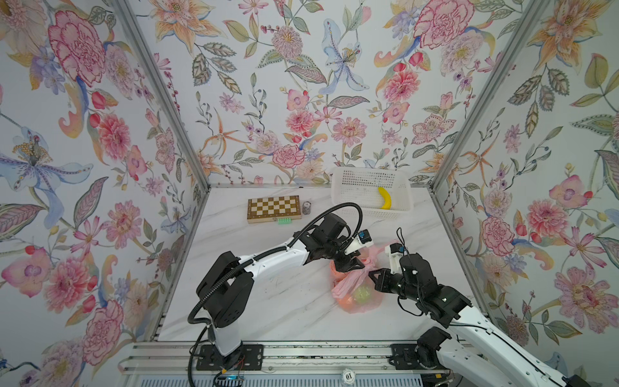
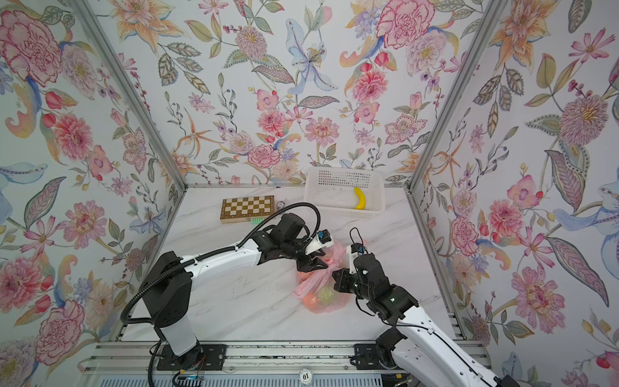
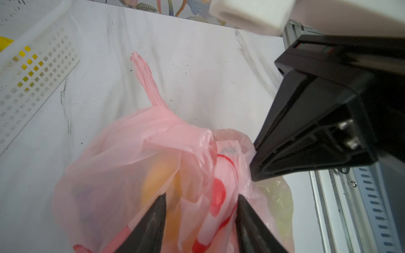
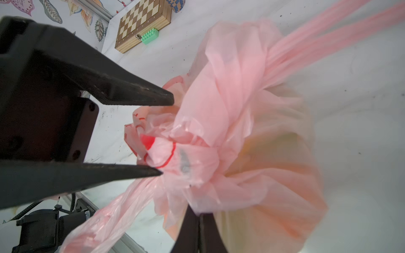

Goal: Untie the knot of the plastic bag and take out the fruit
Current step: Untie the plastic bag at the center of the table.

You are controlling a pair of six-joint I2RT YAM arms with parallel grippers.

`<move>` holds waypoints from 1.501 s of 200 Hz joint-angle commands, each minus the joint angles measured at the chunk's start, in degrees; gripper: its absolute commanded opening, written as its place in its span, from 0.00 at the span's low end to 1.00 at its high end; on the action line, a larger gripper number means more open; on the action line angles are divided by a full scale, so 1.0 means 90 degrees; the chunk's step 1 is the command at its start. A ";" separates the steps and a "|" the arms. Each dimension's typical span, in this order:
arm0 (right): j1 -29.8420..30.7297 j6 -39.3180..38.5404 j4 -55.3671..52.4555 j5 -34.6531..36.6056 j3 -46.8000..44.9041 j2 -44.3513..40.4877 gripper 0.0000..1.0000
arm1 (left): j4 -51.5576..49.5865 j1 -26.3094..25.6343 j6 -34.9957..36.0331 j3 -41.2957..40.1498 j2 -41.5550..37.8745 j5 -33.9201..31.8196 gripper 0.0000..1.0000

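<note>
The pink plastic bag (image 1: 356,289) lies on the marble table in both top views. Fruit shows through it: an orange one (image 1: 346,301) and a green one (image 1: 363,295). The knot (image 4: 221,122) is a twisted pink bunch on top, and one loop handle (image 3: 146,81) trails away from it. My left gripper (image 3: 201,195) is open, its fingers straddling red-printed folds beside the knot. Opposite it, my right gripper (image 4: 199,215) is shut, with its tips buried in a fold of the bag just under the knot.
A white perforated basket (image 1: 336,196) with a yellow banana (image 1: 385,197) stands at the back right. A wooden chessboard (image 1: 274,208), a green brick (image 1: 284,220) and a small can (image 1: 306,207) sit at the back. Aluminium rails border the table.
</note>
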 commanded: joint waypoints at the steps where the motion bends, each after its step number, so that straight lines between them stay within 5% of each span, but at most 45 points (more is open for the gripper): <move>1: -0.0050 -0.0136 0.0173 0.0256 -0.0064 -0.0090 0.00 | 0.0071 -0.0069 -0.0115 0.0100 0.0006 -0.0098 0.33; 50: -0.0202 -0.0107 -0.0127 0.0615 -0.0120 -0.0331 0.00 | 0.1212 -0.0059 -0.0644 -0.0675 -0.0546 -0.0822 0.00; 195: -0.0799 0.0181 -0.0994 0.1277 -0.0328 -0.1018 0.00 | 0.2267 0.0809 -0.2073 -0.1872 -0.1299 -0.2628 0.00; 230: -0.0837 0.0091 -0.0943 0.1092 -0.0210 -0.1029 0.00 | 0.2454 0.0874 -0.2077 -0.2034 -0.1559 -0.2225 0.15; 258: -0.0814 -0.0053 -0.0932 0.0902 0.0142 -0.1010 0.35 | 0.2514 0.0879 -0.2006 -0.1985 -0.1699 -0.1851 0.40; 300: -0.0688 -0.0194 -0.1105 0.1039 0.0863 -0.0875 0.48 | 0.2273 0.0849 -0.1777 -0.1487 -0.1700 -0.1480 0.54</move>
